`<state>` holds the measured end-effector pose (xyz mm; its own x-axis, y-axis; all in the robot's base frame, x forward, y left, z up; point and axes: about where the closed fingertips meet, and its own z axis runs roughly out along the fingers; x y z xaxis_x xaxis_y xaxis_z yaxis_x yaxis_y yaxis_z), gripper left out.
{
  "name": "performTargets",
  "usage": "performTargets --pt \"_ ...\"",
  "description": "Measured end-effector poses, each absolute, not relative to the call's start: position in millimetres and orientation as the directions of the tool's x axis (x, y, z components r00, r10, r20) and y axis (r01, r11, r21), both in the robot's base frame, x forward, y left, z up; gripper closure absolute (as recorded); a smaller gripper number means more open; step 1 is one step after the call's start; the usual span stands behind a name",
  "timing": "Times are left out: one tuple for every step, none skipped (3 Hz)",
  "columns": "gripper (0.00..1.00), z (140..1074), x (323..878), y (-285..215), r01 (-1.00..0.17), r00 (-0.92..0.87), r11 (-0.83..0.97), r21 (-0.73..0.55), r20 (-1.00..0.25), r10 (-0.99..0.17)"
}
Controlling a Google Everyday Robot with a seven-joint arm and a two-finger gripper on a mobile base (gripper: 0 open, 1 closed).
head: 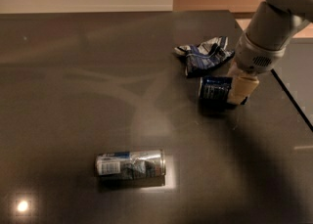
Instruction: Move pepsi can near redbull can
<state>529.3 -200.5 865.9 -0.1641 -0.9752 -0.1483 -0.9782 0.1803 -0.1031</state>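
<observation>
Pepsi can (pixel 214 89) on its side at 3 o'clock, gripper (pixel 240 91) at its right end, hold cannot be told, redbull can (pixel 130 164) at 7 o'clock

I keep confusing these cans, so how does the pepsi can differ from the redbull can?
The pepsi can is short and dark blue; the redbull can is longer, silver and dented. The pepsi can lies toward the view's right beside the bag, with the hand at its right end; the redbull can lies alone, nearer the camera. Both lie on their sides on the table.
</observation>
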Motion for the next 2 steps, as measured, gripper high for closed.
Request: performTargets --pt "1.00 879.0 504.9 -191.2 -0.987 -0.105 0.120 -0.104 -0.145 -0.984" --pt "1.00 883.4 482.2 -174.3 -0.992 -0.071 0.085 -0.090 -0.145 -0.987"
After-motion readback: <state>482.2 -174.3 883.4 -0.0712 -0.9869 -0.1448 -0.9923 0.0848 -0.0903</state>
